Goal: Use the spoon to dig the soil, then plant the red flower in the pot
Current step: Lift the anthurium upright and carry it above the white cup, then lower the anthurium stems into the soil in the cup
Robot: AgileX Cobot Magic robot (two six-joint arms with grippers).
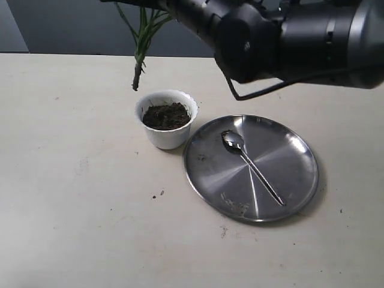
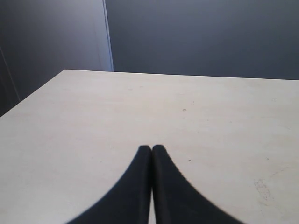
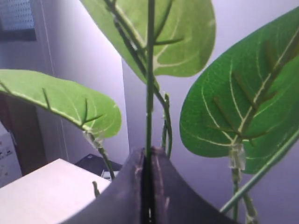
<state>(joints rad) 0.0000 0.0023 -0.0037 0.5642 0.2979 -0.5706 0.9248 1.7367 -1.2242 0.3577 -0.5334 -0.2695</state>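
The white pot with a scalloped rim stands on the table, filled with dark soil. The steel spoon lies on the round steel plate to the pot's right. The flower's bundled green stems hang above and behind the pot; its red blooms are out of view. My right gripper is shut on a thin green stem, with big green leaves around it. My left gripper is shut with nothing in it, over bare table.
The right arm reaches across the top of the exterior view. A few soil crumbs lie on the table in front of the pot. A dark wall stands behind the table's far edge.
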